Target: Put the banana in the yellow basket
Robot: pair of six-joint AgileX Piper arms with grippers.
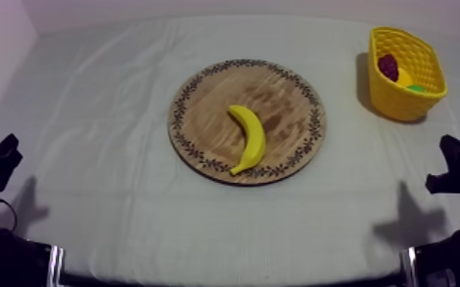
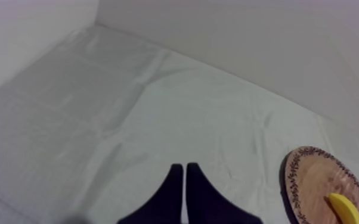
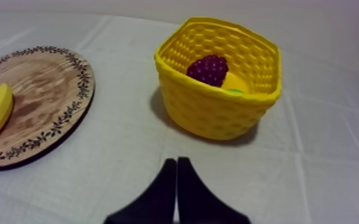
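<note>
**A:** Why is everything on the table (image 1: 111,160) so tidy?

**B:** Nothing has started, I judge. The wooden board (image 1: 202,114) lies mid-table, and the yellow basket (image 1: 403,105) stands far right with grapes (image 1: 388,66) inside.

**A:** And the banana (image 1: 250,137)?

**B:** It lies loose on the board, untouched.

**A:** The grippers?

**B:** The left gripper (image 2: 185,168) and right gripper (image 3: 176,161) rest near their own edges, fingers pressed together on nothing. The right faces the basket, so it is probably the better one for the job.
</note>
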